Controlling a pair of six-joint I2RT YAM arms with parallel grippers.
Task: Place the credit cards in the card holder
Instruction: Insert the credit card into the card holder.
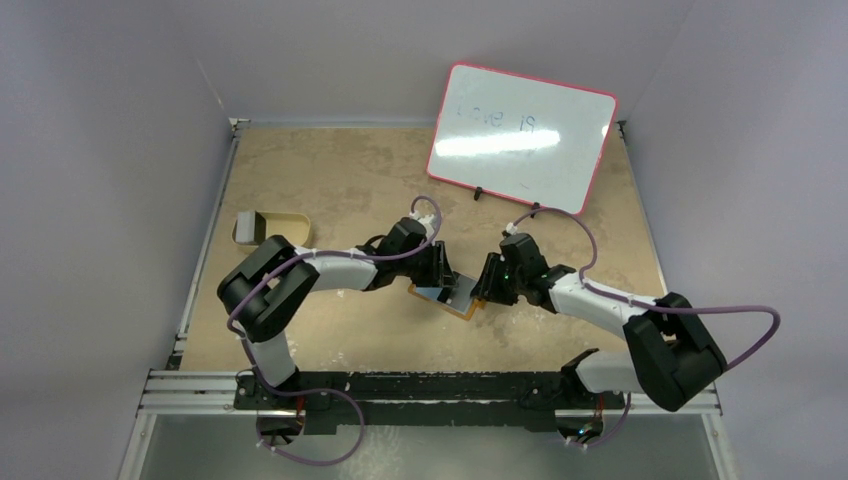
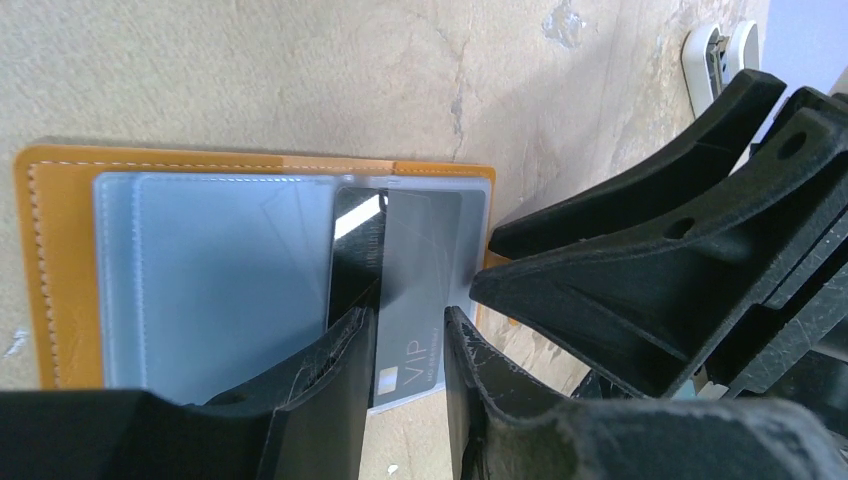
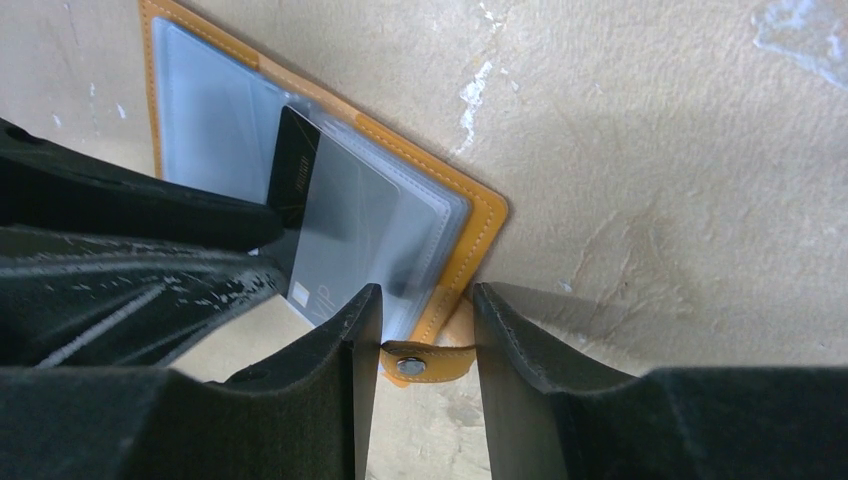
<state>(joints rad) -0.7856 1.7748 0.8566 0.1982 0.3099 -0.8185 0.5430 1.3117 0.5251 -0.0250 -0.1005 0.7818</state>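
Orange-brown leather card holder (image 2: 60, 250) lies open, flat on the tan table (image 2: 300, 70), clear plastic sleeves (image 2: 230, 280) facing up. Its long side runs crosswise to the left gripper (image 2: 407, 318), and most of it spreads off to that gripper's left.

A grey card (image 2: 415, 260) with a black stripe down one long edge points lengthwise straight away from the left gripper. Its far end is under a sleeve and its near end, printed "VIP", sits between the fingers. The fingers have only a narrow gap, about the card's width, but honestly I can't tell if they're actually pinching it.

The right gripper (image 3: 427, 300) comes in from the opposite side. The holder's corner is just ahead of its fingertips, and the snap tab (image 3: 425, 362) spans the gap between its half-spread fingers. Can't tell if it's squeezing the tab either.

Well beyond both grippers stands a pink-framed whiteboard (image 1: 520, 135). Far off past the left arm is a beige tray (image 1: 285, 228) with a grey block (image 1: 248, 228).
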